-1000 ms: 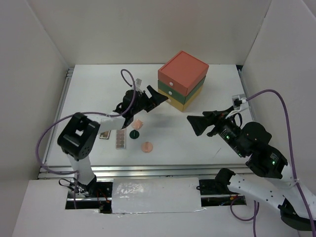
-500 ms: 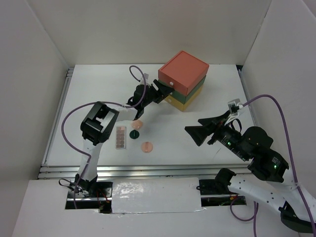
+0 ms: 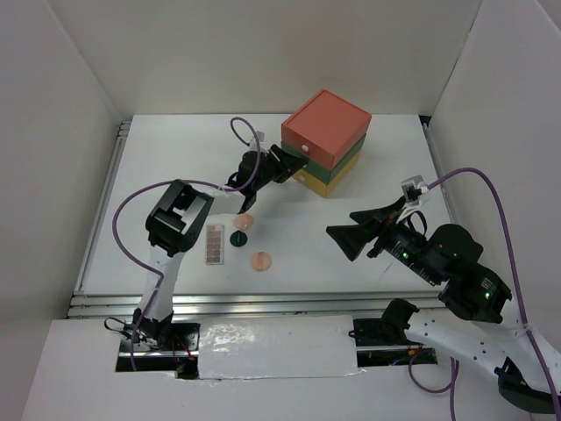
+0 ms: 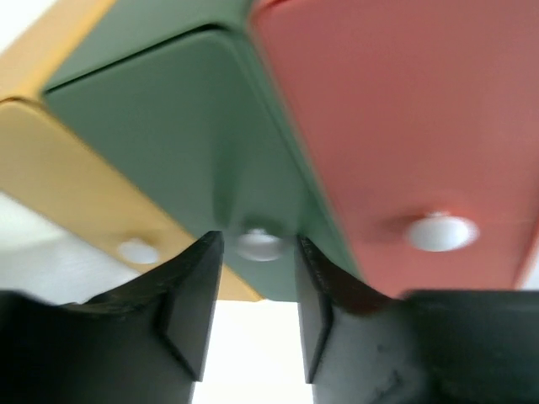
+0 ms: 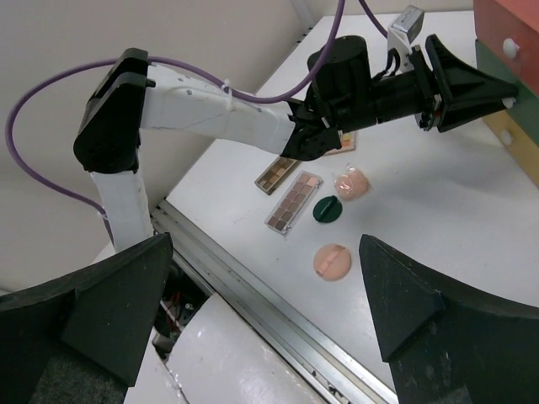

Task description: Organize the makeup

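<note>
Six small pieces of makeup lie loose on the white table point(image 3: 175, 158), left of centre in the top view: three palettes point(image 5: 294, 201), a dark-green compact point(image 5: 326, 209) and two pink compacts point(image 5: 333, 261), all near each other and none of them held. Above and to the right of them the left gripper point(image 4: 257, 246) is at the drawer box point(image 3: 324, 127), its jaws a little apart on both sides of the white knob point(image 4: 259, 244) of the green drawer point(image 4: 168, 126) — not yet pressed on it, I think. The knob is small and round, so the fingers may slip off when pulling, or the whole box may slide, because nothing holds it. The right gripper point(image 3: 337, 237) hangs wide open, well apart at the centre right. The left arm stretches just above the makeup.
</note>
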`<state>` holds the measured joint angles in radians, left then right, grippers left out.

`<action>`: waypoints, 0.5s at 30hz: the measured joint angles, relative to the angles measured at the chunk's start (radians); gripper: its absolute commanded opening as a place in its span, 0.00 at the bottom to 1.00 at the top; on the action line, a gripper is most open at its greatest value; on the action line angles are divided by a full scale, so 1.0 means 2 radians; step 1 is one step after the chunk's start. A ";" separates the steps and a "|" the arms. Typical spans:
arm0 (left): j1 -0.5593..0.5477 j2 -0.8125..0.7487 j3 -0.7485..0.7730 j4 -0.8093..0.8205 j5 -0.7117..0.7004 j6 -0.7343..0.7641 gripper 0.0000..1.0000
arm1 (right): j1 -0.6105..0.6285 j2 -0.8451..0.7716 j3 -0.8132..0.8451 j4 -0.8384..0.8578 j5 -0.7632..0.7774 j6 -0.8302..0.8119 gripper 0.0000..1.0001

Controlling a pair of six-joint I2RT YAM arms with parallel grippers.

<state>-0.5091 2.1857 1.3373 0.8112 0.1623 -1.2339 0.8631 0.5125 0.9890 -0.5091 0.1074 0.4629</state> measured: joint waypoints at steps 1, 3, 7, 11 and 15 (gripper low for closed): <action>0.000 0.004 0.000 0.001 0.000 0.000 0.48 | 0.000 0.001 0.000 0.000 0.000 -0.001 1.00; 0.001 0.014 0.001 0.008 0.002 -0.003 0.47 | 0.000 0.002 0.000 0.000 0.000 -0.002 1.00; 0.001 0.017 0.006 0.013 0.004 -0.004 0.40 | 0.000 0.003 0.000 0.000 0.001 -0.006 1.00; 0.001 0.017 0.006 0.019 0.004 -0.007 0.25 | 0.000 0.003 0.000 0.000 0.001 -0.006 1.00; 0.001 0.017 -0.001 0.027 0.001 -0.012 0.21 | 0.000 0.003 0.000 0.000 0.003 -0.008 1.00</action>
<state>-0.5064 2.2192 1.3350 0.8646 0.1642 -1.2575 0.8631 0.5194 0.9890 -0.5091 0.1127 0.4477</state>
